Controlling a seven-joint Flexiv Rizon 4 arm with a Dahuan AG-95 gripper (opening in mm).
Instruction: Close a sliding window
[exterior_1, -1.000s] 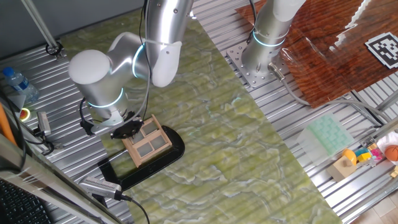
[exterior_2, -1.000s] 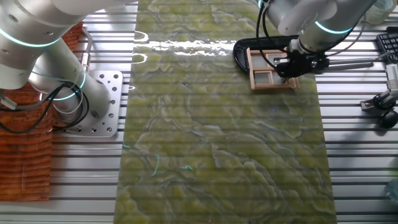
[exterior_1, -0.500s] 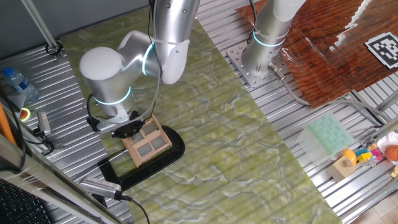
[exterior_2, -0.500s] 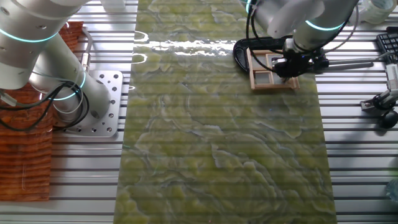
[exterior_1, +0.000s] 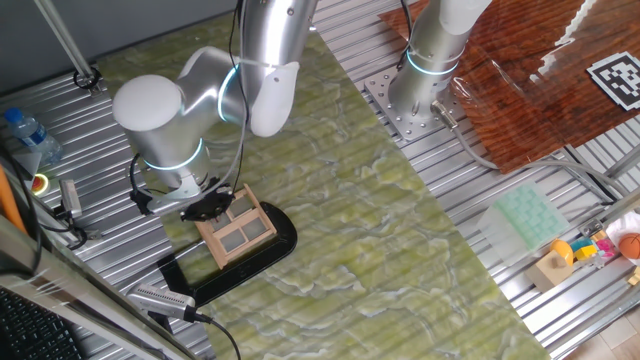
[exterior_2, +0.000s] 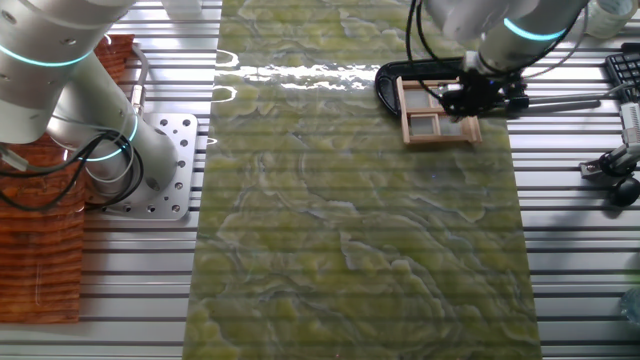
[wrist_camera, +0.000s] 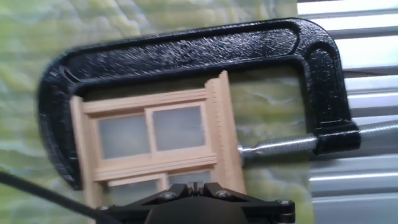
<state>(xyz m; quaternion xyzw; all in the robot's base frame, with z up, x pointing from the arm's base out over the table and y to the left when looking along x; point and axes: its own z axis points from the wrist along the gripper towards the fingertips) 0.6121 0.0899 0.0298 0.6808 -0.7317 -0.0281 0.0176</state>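
Hand view shows us the sliding window (wrist_camera: 158, 140) — ridged tan wood, frosted grey panes — inside a rough black C-clamp (wrist_camera: 186, 46); the gripper (wrist_camera: 189, 186) is closed.

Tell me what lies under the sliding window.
The sliding window sits inside a black C-clamp, whose screw presses its side. Green marbled mat shows beside it. The surface directly beneath the frame is covered.

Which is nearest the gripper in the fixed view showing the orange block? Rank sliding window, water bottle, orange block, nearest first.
From the gripper:
1. Sliding window, right beside it, on the green mat.
2. Water bottle, at the left edge.
3. Orange block, far right, on the metal slats.
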